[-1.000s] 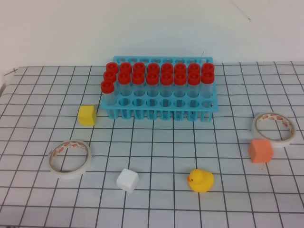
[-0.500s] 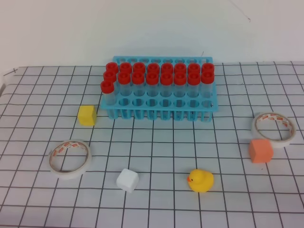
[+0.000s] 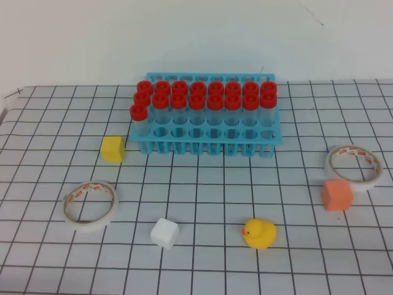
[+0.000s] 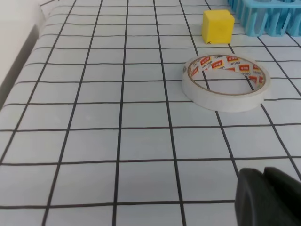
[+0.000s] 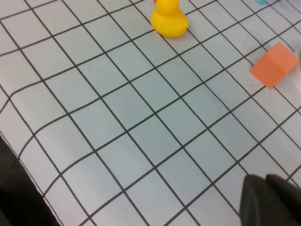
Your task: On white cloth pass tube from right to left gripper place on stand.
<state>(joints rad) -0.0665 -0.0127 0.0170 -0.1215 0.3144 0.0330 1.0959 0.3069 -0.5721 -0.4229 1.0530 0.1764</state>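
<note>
Exterior high view. The white cloth (image 3: 202, 184), ruled with a black grid, covers the work surface. The light blue stand (image 3: 206, 132) sits toward the back, its rear rows filled with red-capped tubes (image 3: 198, 101); a single tube occupies the leftmost hole of the next row, and the front holes are open. All visible tubes stand upright in the stand (which one the task concerns cannot be told). In front lie a yellow cube (image 3: 112, 149), a left tape roll (image 3: 91, 204), a white cube (image 3: 165, 233), a yellow duck (image 3: 259, 234), an orange cube (image 3: 337, 195) and, just behind it, a right tape roll (image 3: 353, 166). Neither arm appears here.

Left wrist view. The left gripper (image 4: 268, 197) shows only as a dark tip at the lower right corner, its fingers pressed together and holding nothing, above bare cloth. The left tape roll lies ahead of it, the yellow cube beyond, and a corner of the stand at the upper right.

Right wrist view. The right gripper (image 5: 270, 200) likewise shows as a dark tip at the lower right, fingers pressed together and empty. The duck lies at the top, the orange cube at the right.
</note>
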